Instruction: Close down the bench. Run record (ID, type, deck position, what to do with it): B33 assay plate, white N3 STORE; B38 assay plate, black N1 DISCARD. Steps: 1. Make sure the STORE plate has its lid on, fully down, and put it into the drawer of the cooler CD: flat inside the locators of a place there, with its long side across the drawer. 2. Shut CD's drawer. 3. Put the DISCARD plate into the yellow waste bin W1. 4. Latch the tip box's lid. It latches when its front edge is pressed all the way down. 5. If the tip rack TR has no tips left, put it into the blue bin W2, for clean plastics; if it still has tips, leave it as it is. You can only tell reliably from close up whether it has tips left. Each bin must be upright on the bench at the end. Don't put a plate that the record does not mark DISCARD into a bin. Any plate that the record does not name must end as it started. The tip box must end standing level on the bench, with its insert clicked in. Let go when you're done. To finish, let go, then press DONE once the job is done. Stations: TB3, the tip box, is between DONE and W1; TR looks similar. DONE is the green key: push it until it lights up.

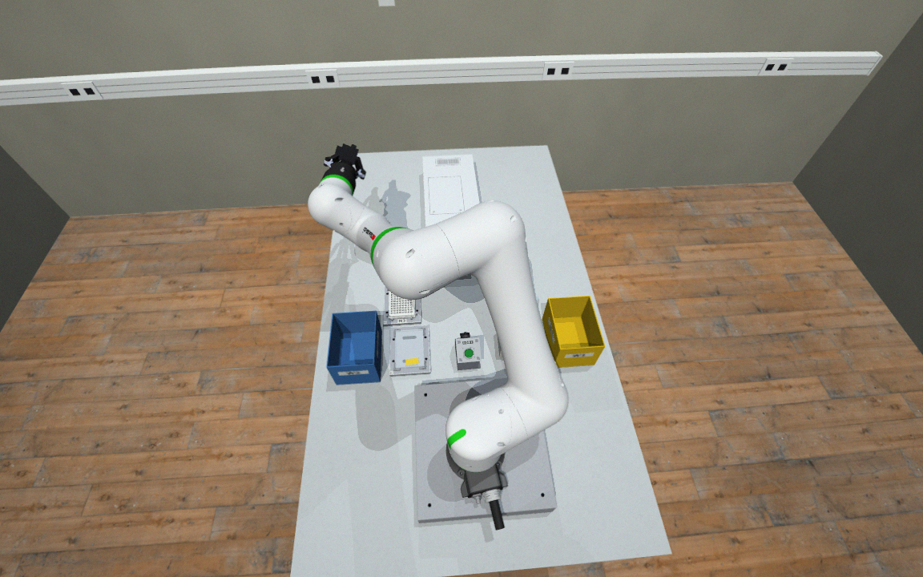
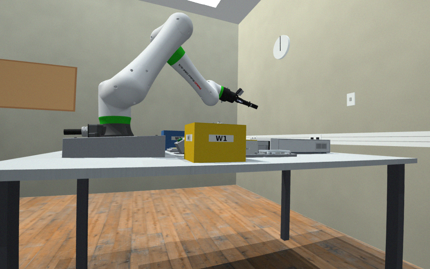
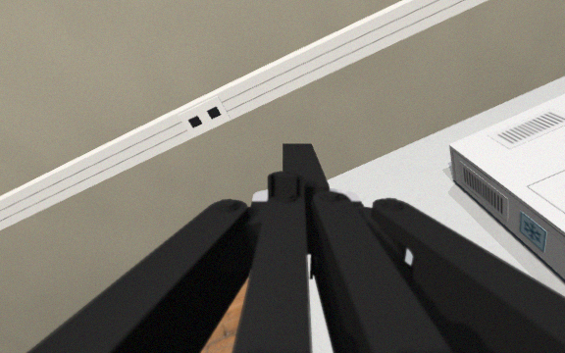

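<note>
My gripper (image 1: 347,154) is shut and holds nothing. It hangs in the air above the far left corner of the table, pointing outward and slightly down, and also shows in the side view (image 2: 254,106) and the wrist view (image 3: 298,162). The cooler CD (image 1: 449,186) (image 3: 533,181) is a flat white box at the far end, to the right of the gripper; its drawer stands open. The yellow bin W1 (image 1: 572,331) and the blue bin W2 (image 1: 355,347) stand upright. The green DONE key (image 1: 468,352) is unlit. The arm hides the tip box and part of the deck.
A white perforated rack (image 1: 402,308) stands behind a flat white plate with a yellow mark (image 1: 409,349), beside the blue bin. A low plate on a grey nest (image 2: 273,152) lies before the cooler. The robot base plate (image 1: 482,452) fills the near middle.
</note>
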